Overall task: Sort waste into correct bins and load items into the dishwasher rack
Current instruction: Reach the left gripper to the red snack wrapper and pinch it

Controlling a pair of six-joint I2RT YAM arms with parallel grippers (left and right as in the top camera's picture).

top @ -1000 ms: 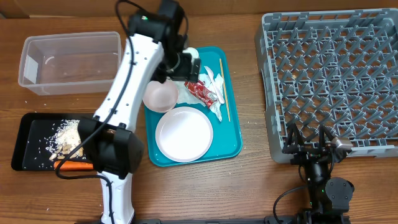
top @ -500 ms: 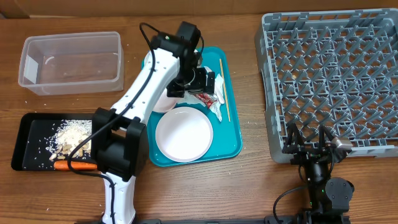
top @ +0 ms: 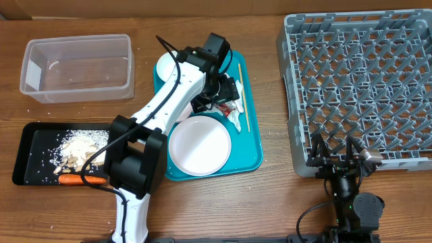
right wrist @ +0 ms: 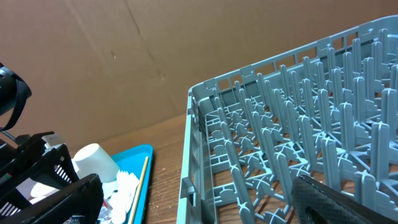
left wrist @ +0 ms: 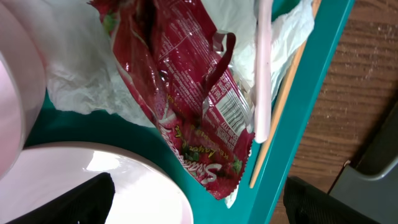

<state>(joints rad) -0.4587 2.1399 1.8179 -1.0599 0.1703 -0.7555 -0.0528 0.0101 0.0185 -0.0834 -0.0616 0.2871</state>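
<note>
On the teal tray point(top: 251, 152), at the plate's point(top: 199, 145) 1 o'clock, we see the red foil wrapper point(left wrist: 186, 93) between the left gripper's point(left wrist: 199, 202) spread fingers; right gripper point(top: 337, 156) gapes empty at the rack's point(top: 358, 74) 6 o'clock.

Red foil wrapper point(left wrist: 186, 93) lies crumpled across white paper napkins point(left wrist: 81, 81) on teal tray point(left wrist: 87, 127). White fork point(left wrist: 263, 68), handle only, beside thin wooden stick point(left wrist: 280, 118) along tray's right rim. Pale plate point(left wrist: 81, 174) lower left, bowl point(left wrist: 15, 93) at left edge. Left gripper point(left wrist: 199, 199) fingers point(left wrist: 74, 205) spread wide in bottom corners, flanking wrapper's lower end. Wooden table point(left wrist: 348, 106) right.
</note>
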